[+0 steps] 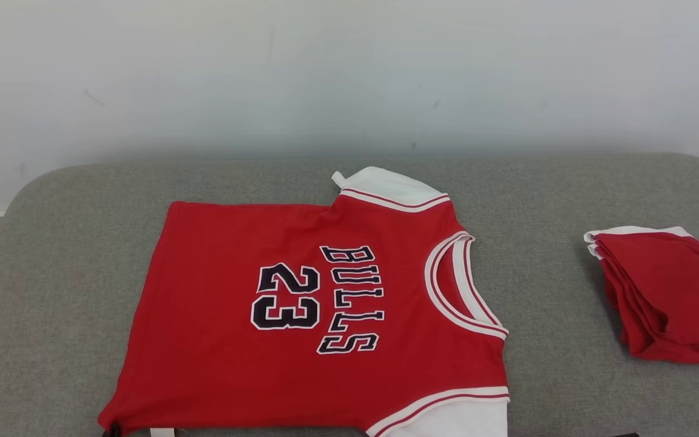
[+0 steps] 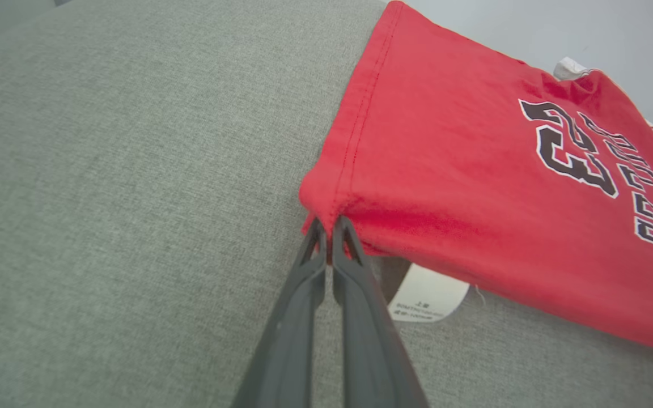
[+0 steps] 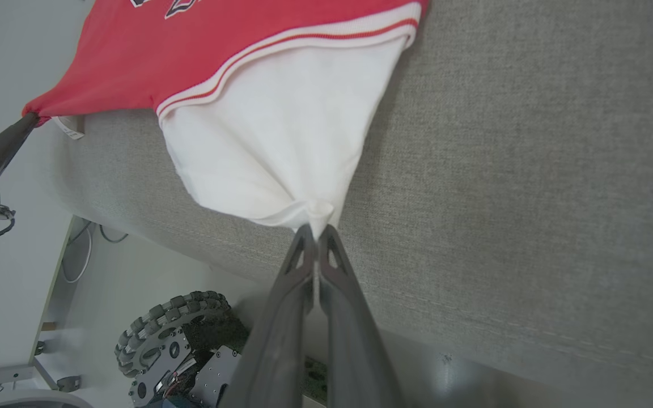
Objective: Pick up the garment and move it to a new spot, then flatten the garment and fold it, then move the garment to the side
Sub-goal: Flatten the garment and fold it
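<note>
At the near edge, the left tool [image 2: 329, 228] is clamped on the red hem corner of the jersey [image 1: 325, 303], and the right tool [image 3: 316, 231] pinches its white sleeve [image 3: 270, 130]. The jersey lies spread flat in the middle of the grey counter [image 1: 52, 273], neck to the right. Far right sits a folded red pile [image 1: 665, 297].

Red-and-white jersey [image 1: 307, 303], spread flat, near corners seemingly lifted
</note>
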Controlling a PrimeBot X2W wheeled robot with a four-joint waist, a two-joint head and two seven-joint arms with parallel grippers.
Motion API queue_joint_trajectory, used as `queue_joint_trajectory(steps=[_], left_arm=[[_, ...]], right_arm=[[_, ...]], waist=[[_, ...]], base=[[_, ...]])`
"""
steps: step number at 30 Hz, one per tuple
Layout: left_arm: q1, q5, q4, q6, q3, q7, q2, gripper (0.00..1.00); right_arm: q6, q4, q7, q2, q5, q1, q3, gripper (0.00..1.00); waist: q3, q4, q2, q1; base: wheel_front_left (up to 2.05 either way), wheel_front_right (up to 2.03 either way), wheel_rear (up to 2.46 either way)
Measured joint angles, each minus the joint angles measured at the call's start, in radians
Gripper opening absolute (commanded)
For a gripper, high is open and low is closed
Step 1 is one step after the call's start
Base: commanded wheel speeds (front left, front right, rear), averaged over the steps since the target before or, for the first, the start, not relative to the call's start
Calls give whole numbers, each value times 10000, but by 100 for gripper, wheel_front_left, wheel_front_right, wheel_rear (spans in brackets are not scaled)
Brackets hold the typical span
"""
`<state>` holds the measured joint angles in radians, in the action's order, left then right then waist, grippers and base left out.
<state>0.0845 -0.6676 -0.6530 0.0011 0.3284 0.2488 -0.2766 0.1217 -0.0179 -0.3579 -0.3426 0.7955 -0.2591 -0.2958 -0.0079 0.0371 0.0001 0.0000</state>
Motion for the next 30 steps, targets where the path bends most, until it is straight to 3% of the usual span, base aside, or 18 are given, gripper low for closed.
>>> queue_joint_trajectory(steps=[15,16,17,18,19,21,30], left_arm=[[-463,176,-31,253,19,0,130,0],[-462,178,-19,251,31,0,159,29],[-459,188,-2,247,48,0,182,78],[-457,236,23,236,77,0,196,100],[-453,286,35,236,92,0,215,100],[-451,299,29,236,113,0,222,100],[-585,337,-255,359,-240,0,92,100]], right_arm=[[-299,119,-771,-36,224,-285,-217,0],[-347,109,-819,-44,224,-256,-203,0],[-349,98,-823,-42,224,-207,-180,0],[-349,86,-826,-42,224,-174,-169,32],[-351,77,-821,-36,224,-164,-161,49],[-428,15,-821,21,226,-139,-150,100],[-683,-401,-918,-40,-46,18,-263,100]], waist=[[95,162,-1,0],[107,178,0,0],[118,190,0,1],[126,201,0,1],[135,211,0,1],[154,229,0,1],[143,226,0,2]], base=[[0,0,0],[0,0,0],[0,0,0],[0,0,0],[0,0,0],[0,0,0],[0,0,0]])
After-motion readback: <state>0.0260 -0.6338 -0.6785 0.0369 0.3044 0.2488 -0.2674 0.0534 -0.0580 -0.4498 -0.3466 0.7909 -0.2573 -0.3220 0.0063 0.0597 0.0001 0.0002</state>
